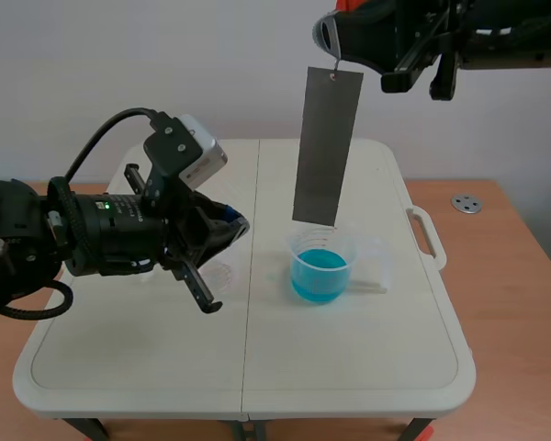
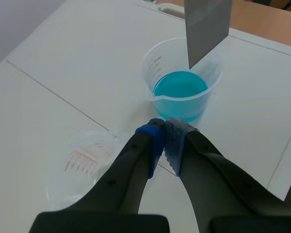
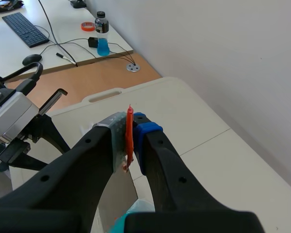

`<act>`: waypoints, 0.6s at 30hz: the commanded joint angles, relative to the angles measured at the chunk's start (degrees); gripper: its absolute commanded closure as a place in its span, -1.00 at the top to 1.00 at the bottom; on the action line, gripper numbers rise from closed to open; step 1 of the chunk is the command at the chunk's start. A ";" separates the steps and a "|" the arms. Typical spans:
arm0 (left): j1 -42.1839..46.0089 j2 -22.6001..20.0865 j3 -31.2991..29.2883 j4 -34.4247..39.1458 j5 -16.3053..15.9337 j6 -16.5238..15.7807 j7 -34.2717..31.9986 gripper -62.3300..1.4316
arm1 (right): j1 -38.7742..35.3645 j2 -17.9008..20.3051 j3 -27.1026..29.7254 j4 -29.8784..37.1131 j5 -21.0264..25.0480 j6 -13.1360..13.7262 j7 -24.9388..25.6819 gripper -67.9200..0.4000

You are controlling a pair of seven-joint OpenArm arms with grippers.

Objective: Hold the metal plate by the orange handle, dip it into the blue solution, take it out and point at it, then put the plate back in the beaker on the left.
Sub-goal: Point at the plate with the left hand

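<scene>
The grey metal plate [image 1: 328,147] hangs upright from my right gripper [image 1: 334,39], high over the table. Its lower edge sits just above the rim of the beaker of blue solution [image 1: 320,268]. In the right wrist view my right gripper [image 3: 131,125] is shut on the thin orange handle [image 3: 129,133], and the plate [image 3: 115,194] shows below the fingers. My left gripper [image 1: 235,226] is shut on nothing, its tip to the left of the blue beaker [image 2: 181,83] and the plate [image 2: 207,26]. It hovers beside the empty clear beaker [image 2: 81,164]. My left gripper [image 2: 164,131] has its pads together.
The white folding table [image 1: 147,367] stands on a wooden desk, with a carry handle [image 1: 426,237] at its right edge. A metal disc [image 1: 466,203] lies on the desk beyond it. A bottle [image 3: 102,33] and a keyboard [image 3: 26,29] sit on a far desk.
</scene>
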 commanded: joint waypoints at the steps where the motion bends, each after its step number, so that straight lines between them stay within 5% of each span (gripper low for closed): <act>1: -1.64 0.83 -0.04 0.13 -0.37 -0.42 -0.76 -0.87 | 0.85 0.39 0.11 0.72 0.66 0.44 1.25 -0.95; 18: -7.72 5.18 -0.04 -5.88 0.50 -3.61 -0.52 -0.87 | 0.85 0.39 0.11 0.72 -0.39 0.44 1.31 -0.95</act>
